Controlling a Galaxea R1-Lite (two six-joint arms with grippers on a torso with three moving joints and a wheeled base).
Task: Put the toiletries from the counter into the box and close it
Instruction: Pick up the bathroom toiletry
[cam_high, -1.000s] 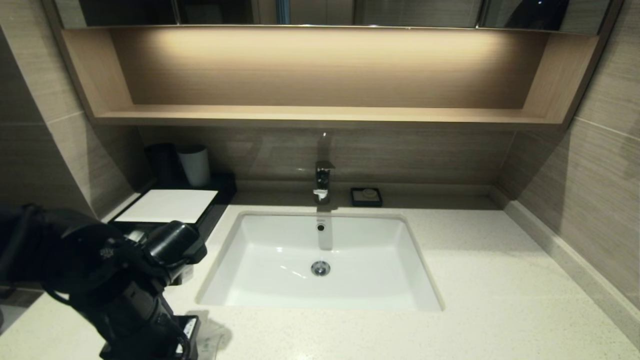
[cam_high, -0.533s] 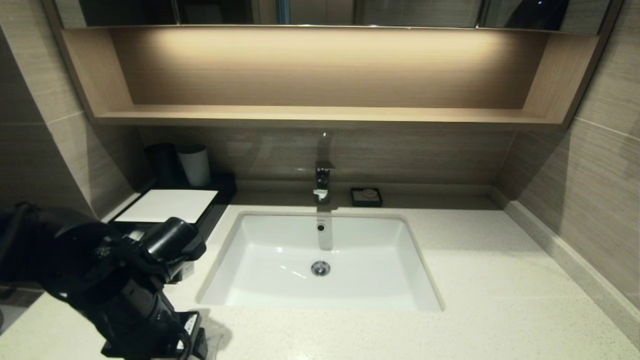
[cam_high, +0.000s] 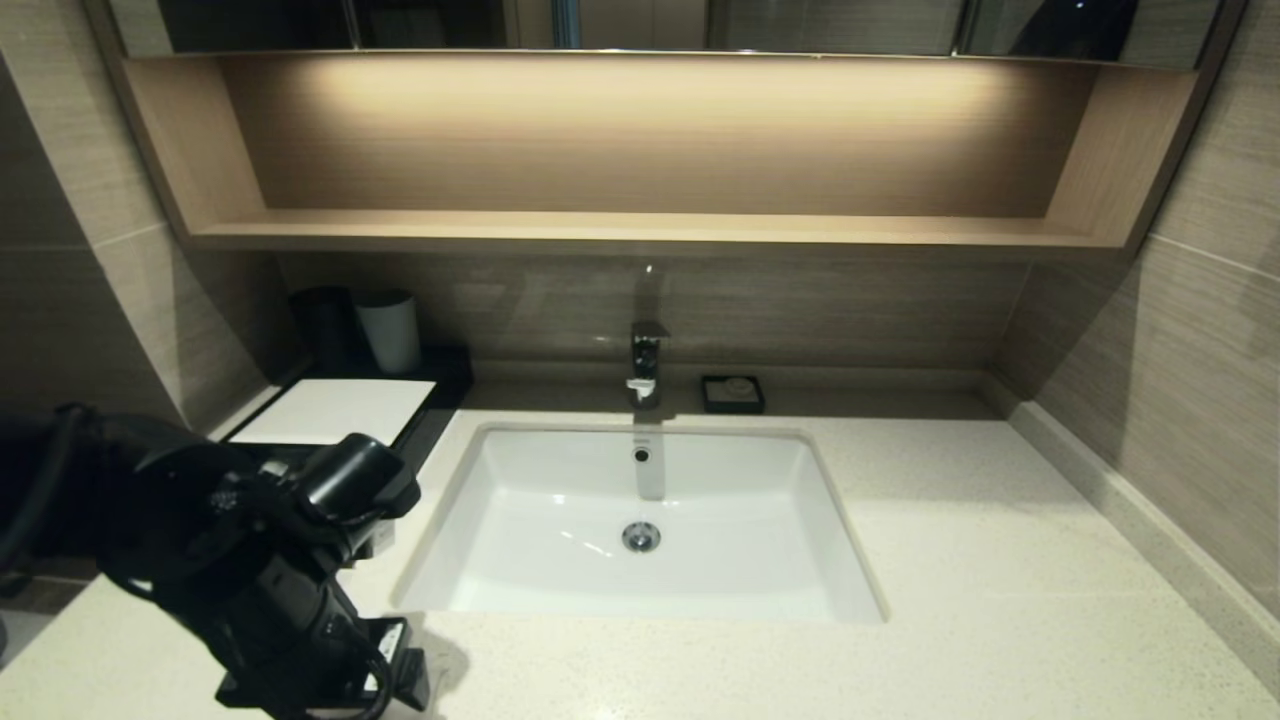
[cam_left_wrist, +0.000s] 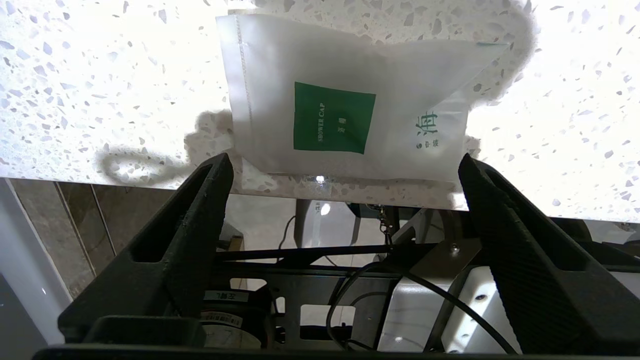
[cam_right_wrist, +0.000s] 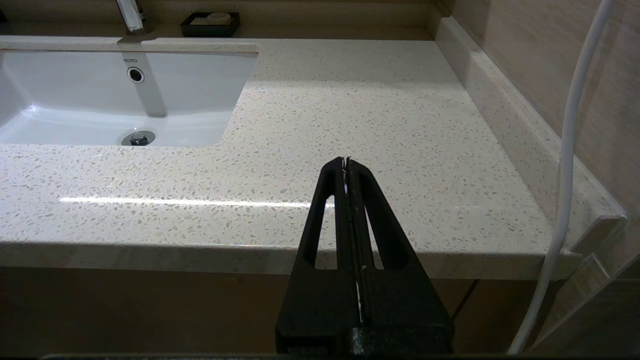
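Sachet (cam_left_wrist: 350, 107): white, flat on the counter (cam_high: 1000, 560) at its front edge, left of the sink (cam_high: 640, 520); green square label reads "SHOWER CAP", with a green character and small print beside it. Left gripper (cam_left_wrist: 345, 167): low over the counter's front left corner, fingers spread wide, one to each side of the sachet's near edge, not touching it; right gripper (cam_right_wrist: 346, 162): off the counter's front edge on the right, fingers pressed together, empty. Box (cam_high: 340, 412): black with white top panel, back left by the wall; sink wall is marked "TOTO".
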